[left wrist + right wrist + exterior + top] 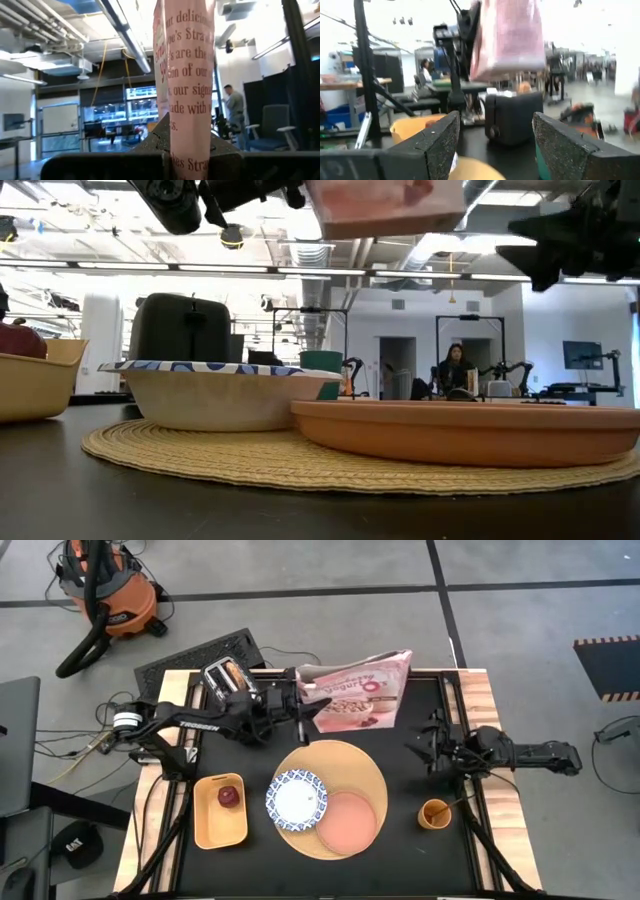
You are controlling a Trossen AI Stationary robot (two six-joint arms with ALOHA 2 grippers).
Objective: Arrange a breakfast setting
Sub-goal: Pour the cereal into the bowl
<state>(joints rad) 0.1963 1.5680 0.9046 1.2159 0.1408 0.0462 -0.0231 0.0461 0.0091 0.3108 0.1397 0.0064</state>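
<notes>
We see the left gripper (pixel 300 703) clamped on a pink cereal bag (pixel 355 690), held up over the table's back edge, behind the tan board (pixel 362 766). Right gripper (pixel 418 752) waits w/ fingers spread, near the orange cup (pixel 434 813). Bowl (pixel 297 797) & pink plate (pixel 348 820) sit on the board; apple (pixel 229 796) in the yellow tray (pixel 205 830). We judge cereal-pour step; next: bring bag over bowl, tip.
</notes>
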